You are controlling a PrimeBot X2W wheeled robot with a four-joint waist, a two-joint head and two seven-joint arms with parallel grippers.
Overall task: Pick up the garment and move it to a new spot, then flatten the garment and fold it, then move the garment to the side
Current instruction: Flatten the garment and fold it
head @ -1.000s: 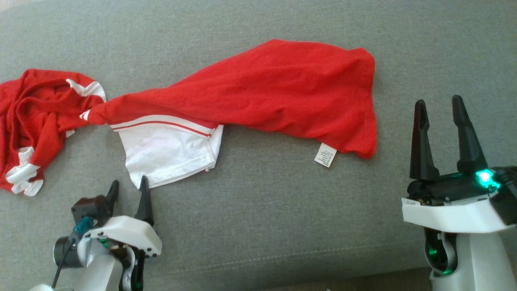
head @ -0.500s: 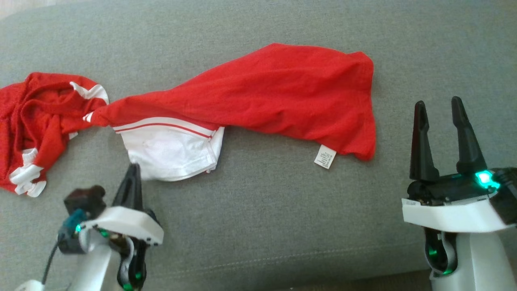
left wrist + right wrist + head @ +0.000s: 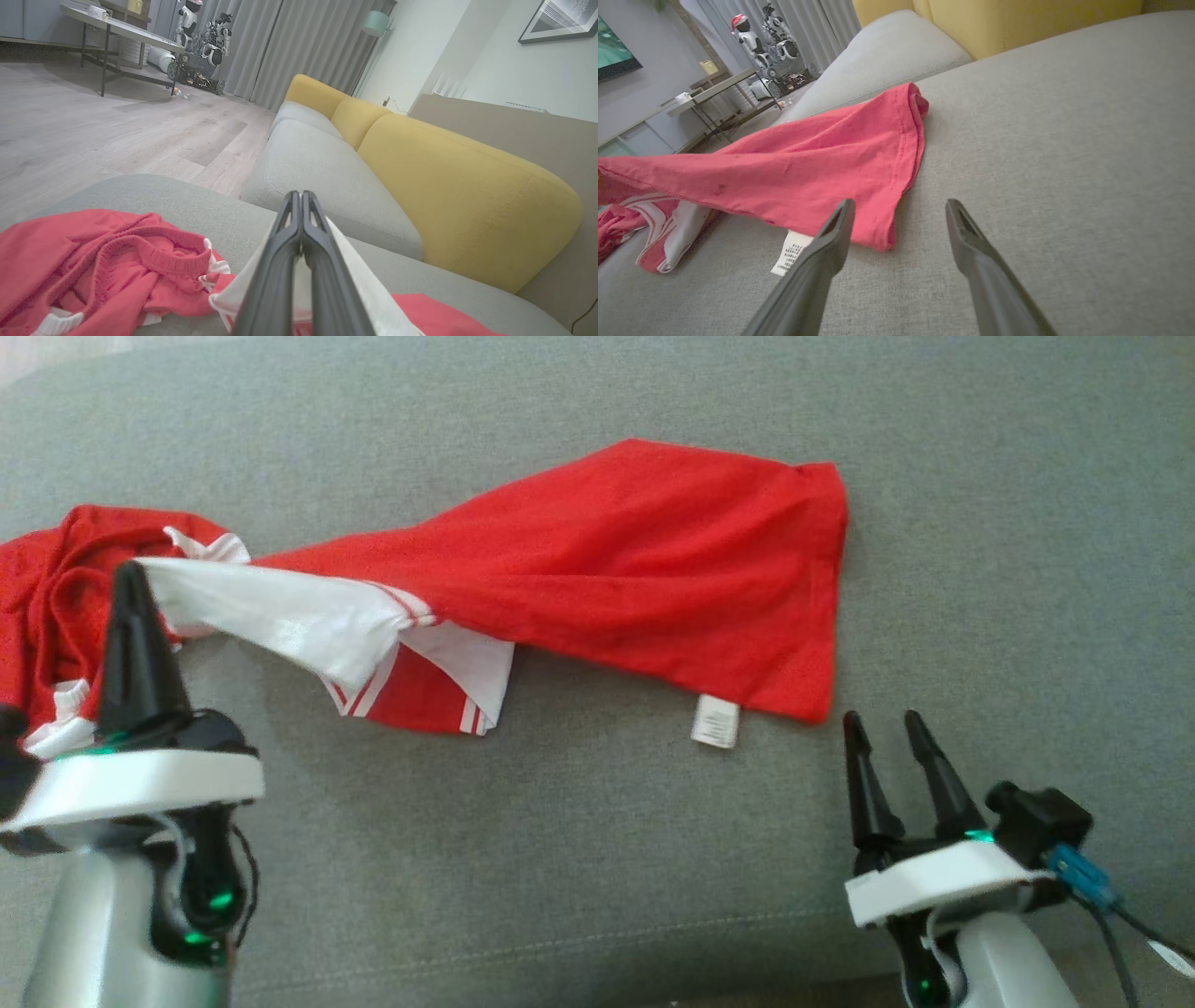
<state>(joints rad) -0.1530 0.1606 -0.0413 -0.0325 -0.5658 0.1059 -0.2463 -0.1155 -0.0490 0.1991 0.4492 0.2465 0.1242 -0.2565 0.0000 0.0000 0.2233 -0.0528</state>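
Note:
The garment point(image 3: 597, 579) is a red shirt with white sleeves, stretched across the grey sofa seat point(image 3: 597, 859). Another red garment lies bunched at its left end point(image 3: 93, 261). My left gripper point(image 3: 126, 577) is shut on a white sleeve point(image 3: 280, 611) and holds it raised off the seat, pulled to the left. In the left wrist view the fingers point(image 3: 280, 261) press together with white cloth point(image 3: 359, 280) between them. My right gripper point(image 3: 880, 721) stands open just right of the garment's lower right corner point(image 3: 812, 705). In the right wrist view this gripper point(image 3: 900, 205) frames the red hem point(image 3: 882, 233), with a white label point(image 3: 791, 252) beside it.
The seat's front seam point(image 3: 597, 933) runs near the bottom of the head view. Yellow back cushions point(image 3: 458, 196) stand behind the seat. Beyond the sofa's left end are wood floor point(image 3: 93, 135), a table point(image 3: 117, 32) and another robot point(image 3: 205, 42).
My left gripper shut on the white sleeve, then lifted it up and leftward, turning the sleeve over. My right gripper came down and left toward the garment's lower right corner.

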